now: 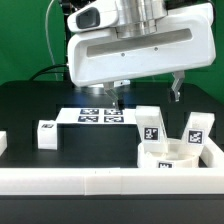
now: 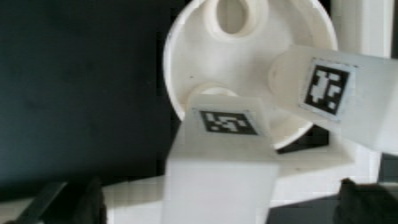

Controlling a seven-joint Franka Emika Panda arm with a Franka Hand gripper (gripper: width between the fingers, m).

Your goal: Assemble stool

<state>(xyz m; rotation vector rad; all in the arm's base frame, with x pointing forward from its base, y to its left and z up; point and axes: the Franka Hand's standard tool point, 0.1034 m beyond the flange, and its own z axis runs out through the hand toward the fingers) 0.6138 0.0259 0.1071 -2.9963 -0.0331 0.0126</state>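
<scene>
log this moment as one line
pincer: open, over upright leg | seat: that leg and second leg standing on it | loose leg: on table near marker board

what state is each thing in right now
seat: lying flat, two legs standing on it
first leg: upright on the seat
second leg: standing on the seat, leaning a little
loose leg: lying on the table, apart from the seat
pincer: open, holding nothing
</scene>
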